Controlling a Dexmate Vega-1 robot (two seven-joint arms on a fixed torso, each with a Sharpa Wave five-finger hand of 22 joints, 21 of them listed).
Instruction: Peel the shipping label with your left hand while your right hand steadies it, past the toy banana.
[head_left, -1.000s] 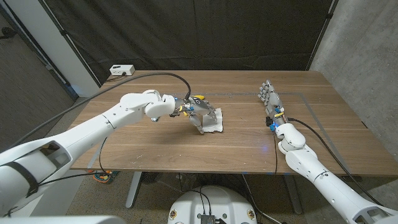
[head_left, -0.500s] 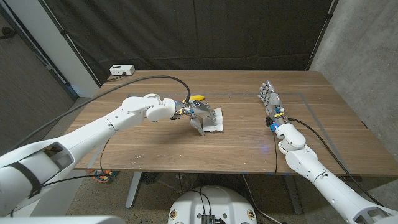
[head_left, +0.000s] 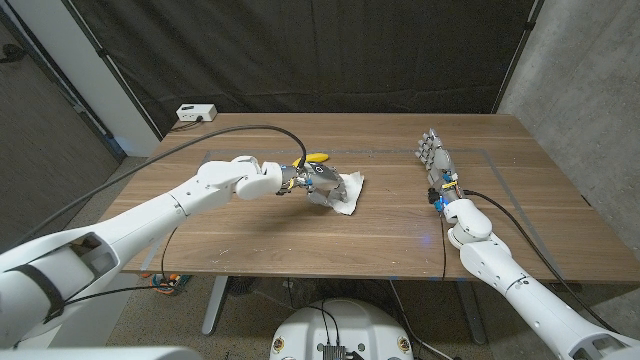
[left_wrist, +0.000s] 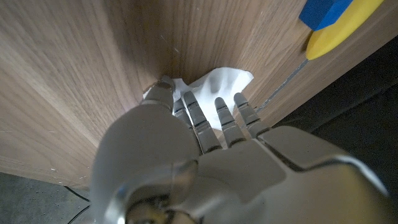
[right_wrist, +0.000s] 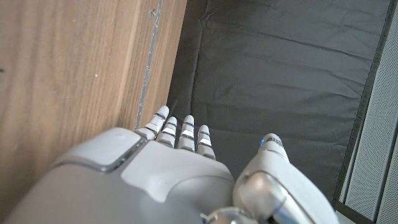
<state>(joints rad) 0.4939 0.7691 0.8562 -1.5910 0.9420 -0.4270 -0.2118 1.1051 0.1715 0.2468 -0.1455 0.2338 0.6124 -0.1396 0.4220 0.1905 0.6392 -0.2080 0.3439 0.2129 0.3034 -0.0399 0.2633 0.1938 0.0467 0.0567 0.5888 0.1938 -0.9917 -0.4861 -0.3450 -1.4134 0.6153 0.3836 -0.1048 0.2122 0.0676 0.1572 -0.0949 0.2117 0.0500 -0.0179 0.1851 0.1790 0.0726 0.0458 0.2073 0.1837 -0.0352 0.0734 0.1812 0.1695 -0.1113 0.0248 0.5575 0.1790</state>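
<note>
Left hand (head_left: 318, 184) pinches white label (head_left: 345, 191), sheet lifted and crumpled at fingertips; toy banana (head_left: 317, 157) just beyond it. Right hand (head_left: 435, 160) well apart, fingers straight, holding nothing.

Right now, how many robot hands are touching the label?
1. The left robot hand grips the white shipping label near the toy banana; the right robot hand stands apart at the table's right side.

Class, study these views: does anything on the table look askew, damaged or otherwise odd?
Yes: the label is crumpled and partly lifted under the left hand, near the banana. The right hand stands far off, not steadying it.
</note>
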